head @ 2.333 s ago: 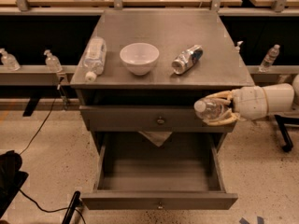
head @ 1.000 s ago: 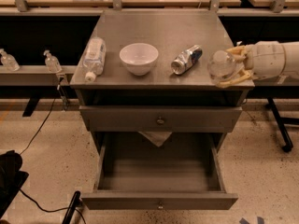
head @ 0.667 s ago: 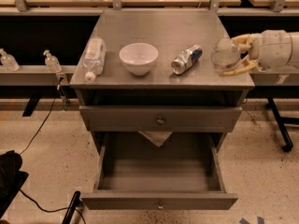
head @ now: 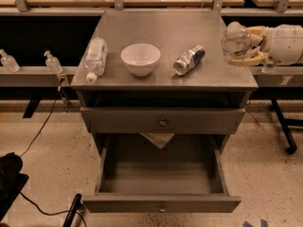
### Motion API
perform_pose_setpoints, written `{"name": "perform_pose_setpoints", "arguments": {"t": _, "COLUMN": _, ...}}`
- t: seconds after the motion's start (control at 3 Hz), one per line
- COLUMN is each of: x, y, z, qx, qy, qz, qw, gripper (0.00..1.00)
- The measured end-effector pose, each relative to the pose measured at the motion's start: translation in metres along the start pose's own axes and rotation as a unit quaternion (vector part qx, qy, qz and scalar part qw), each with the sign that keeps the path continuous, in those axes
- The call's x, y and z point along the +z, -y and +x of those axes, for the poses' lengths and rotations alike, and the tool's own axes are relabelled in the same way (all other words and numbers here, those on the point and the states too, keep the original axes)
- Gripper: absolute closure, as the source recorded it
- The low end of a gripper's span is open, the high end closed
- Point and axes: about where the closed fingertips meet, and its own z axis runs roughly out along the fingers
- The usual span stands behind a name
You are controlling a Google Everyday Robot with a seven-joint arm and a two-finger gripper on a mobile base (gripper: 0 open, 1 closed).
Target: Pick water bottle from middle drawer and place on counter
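Observation:
My gripper (head: 242, 46) comes in from the right at the counter's right edge, just above counter height. It is shut on the water bottle (head: 235, 38), a clear ribbed bottle seen nearly end-on, held over the right rim of the grey counter (head: 161, 30). The cream fingers (head: 254, 31) clasp it from above and below. The middle drawer (head: 161, 203) stands pulled fully out below, and its inside shows nothing in it.
On the counter lie a fat clear bottle with a pale label (head: 94, 56), a white bowl (head: 140, 58) and a crushed silver-and-blue can (head: 189, 59). A closed drawer (head: 162, 122) sits above the open one. Small bottles (head: 52, 62) stand on a shelf at left.
My gripper has risen with the bottle from beside the drawer front to counter height, and now holds it at the counter's right edge.

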Motion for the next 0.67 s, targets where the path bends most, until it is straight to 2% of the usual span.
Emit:
{"name": "perform_pose_setpoints", "arguments": {"t": 0.33, "x": -0.003, "y": 0.003, "z": 0.003, "qx": 0.020, "qy": 0.012, "qz": 0.020, "qw": 0.9995, "gripper": 1.00}}
{"name": "perform_pose_setpoints", "arguments": {"t": 0.67, "x": -0.009, "y": 0.016, "z": 0.006, "qx": 0.084, "qy": 0.050, "qz": 0.078, "qw": 0.9922, "gripper": 1.00}}
